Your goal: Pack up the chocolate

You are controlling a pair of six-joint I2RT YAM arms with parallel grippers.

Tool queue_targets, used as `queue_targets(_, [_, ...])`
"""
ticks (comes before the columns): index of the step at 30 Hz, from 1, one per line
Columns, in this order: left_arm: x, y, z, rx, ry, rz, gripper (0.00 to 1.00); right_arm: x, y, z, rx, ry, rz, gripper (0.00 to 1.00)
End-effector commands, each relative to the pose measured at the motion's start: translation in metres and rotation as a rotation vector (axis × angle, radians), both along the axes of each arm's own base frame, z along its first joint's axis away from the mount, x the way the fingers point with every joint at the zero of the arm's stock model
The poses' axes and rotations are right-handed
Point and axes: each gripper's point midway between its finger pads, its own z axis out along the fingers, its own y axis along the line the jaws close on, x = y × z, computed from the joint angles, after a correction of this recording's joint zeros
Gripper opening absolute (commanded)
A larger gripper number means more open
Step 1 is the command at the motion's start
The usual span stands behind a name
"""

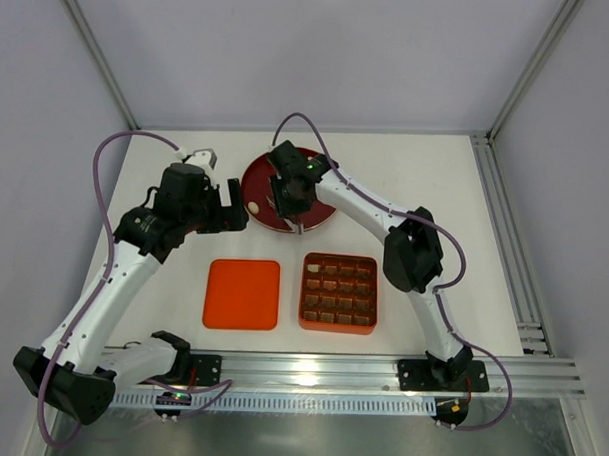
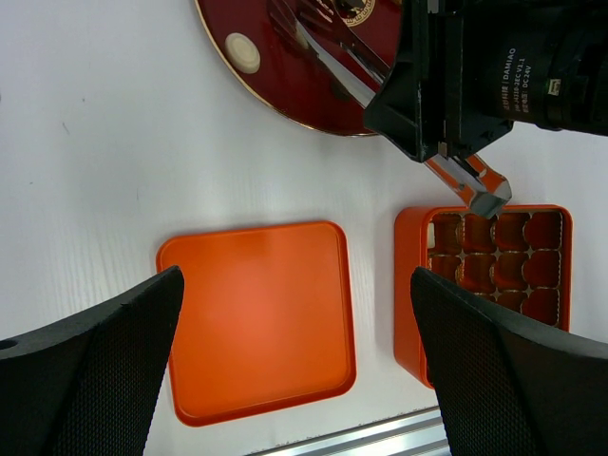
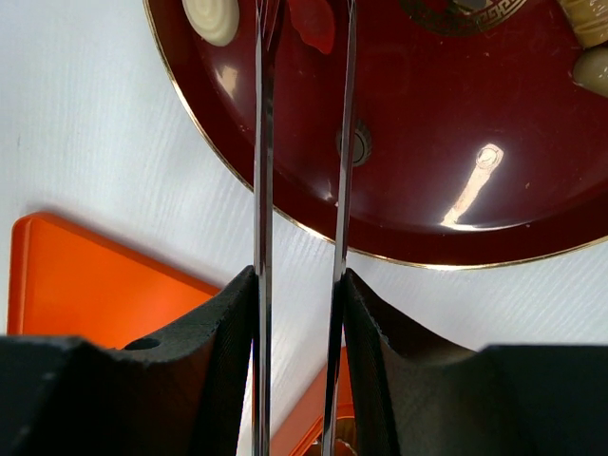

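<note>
A dark red plate (image 1: pixel 320 214) stands at the back middle with a few chocolate pieces. A round cream-white piece (image 2: pixel 243 51) lies near its rim; it also shows in the right wrist view (image 3: pixel 211 16), with cream pieces (image 3: pixel 591 68) at the far right. My right gripper (image 1: pixel 291 196) hangs over the plate, partly closed on metal tweezers (image 3: pixel 264 142) whose two arms stand apart and reach over the plate (image 3: pixel 427 180). Their tips are cut off by the frame edge. My left gripper (image 2: pixel 296 280) is open and empty, high above the bare table left of the plate.
The orange gridded box (image 1: pixel 339 292) stands in front of the plate, right of the flat lid (image 1: pixel 242 293). Its cells look brownish; I cannot tell what they hold. An aluminium rail (image 1: pixel 320 371) runs along the near edge, another along the right side.
</note>
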Motion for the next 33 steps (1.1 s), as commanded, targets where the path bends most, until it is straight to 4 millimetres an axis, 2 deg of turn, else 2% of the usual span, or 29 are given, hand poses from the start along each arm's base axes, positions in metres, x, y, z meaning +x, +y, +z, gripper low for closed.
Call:
queue_targets(1, [-0.001,0.003,0.013,-0.005,-0.038,0.008,1.0,0.003,0.006,0.02,0.028,-0.033,0.004,0.42])
queue_targets(6, [-0.002,0.003,0.012,-0.005,-0.034,0.009,1.0,-0.001,0.001,0.02,0.022,-0.03,0.001,0.42])
queue_targets(13, [-0.001,0.002,0.013,-0.01,-0.037,0.005,1.0,-0.004,-0.001,0.034,0.044,-0.045,-0.003,0.42])
queue_targets(26, [0.0,0.0,0.013,-0.02,-0.035,0.005,1.0,-0.01,-0.004,0.044,0.06,-0.052,0.005,0.42])
queue_targets(33, [-0.001,0.0,0.011,-0.02,-0.029,0.004,1.0,-0.009,-0.004,0.039,0.049,-0.049,0.005,0.42])
